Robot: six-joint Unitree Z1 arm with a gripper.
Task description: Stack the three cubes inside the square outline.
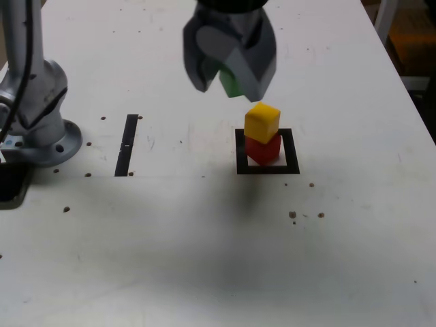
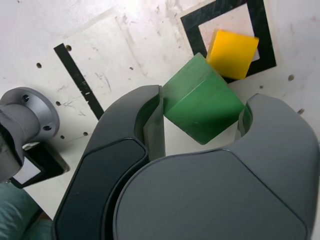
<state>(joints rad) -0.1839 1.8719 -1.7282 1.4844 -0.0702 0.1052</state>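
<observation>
Gripper (image 1: 228, 68) hangs above the table (image 1: 204, 259), jaws pressed against a green cube (image 2: 202, 102) held clear of the surface. Yellow cube (image 1: 262, 122) sits on red cube (image 1: 264, 149) inside the black square outline (image 1: 240, 151), below and slightly right in the exterior view.

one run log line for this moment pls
gripper: shut on green cube, above table | yellow cube: on red cube | stack: in square outline | next: green on top
</observation>
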